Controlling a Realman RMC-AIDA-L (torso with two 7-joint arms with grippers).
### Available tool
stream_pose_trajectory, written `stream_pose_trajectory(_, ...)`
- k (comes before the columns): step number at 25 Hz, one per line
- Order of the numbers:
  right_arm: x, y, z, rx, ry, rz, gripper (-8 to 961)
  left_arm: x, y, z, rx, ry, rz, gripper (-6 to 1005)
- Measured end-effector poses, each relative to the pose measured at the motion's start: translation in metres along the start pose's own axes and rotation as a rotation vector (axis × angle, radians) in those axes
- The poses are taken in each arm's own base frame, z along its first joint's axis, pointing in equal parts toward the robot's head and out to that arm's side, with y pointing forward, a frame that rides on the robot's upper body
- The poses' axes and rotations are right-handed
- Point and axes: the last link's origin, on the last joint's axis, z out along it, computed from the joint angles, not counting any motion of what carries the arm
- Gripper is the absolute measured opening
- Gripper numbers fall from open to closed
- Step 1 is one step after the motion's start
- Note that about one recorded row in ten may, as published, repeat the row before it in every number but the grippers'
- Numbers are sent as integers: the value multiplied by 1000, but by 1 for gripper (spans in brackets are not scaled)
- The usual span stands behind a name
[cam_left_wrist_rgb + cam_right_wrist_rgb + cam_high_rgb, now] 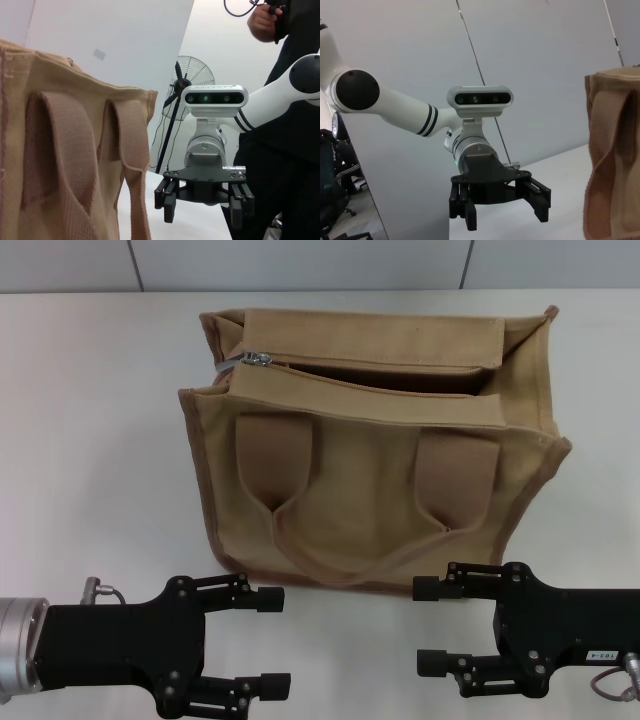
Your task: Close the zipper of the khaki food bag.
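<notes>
The khaki food bag stands upright on the white table, just beyond my two grippers, its handle patches and strap facing me. Its zipper runs along the top seam and lies mostly open, with the silver slider at the far-left end. My left gripper hovers near the bag's left bottom corner, fingers spread apart and empty. My right gripper hovers near the right bottom corner, fingers likewise apart, holding nothing.
</notes>
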Motion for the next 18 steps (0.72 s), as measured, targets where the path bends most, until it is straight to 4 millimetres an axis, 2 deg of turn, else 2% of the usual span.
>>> stream_pose_trajectory(13,0,0,0,0,-1,3,713,0,1,-5,5,3,-5,828)
stream_pose_trajectory(16,0,0,0,1,-2,6,709,2,-1,-14,44,21,-3,828)
stream_pose_trajectory(17,1,0,0,2,-2,9,708,4,-3,-25,93,48,2,828)
stream_pose_trajectory(18,1,1,-1,4,-4,12,706,4,-3,-25,93,48,2,828)
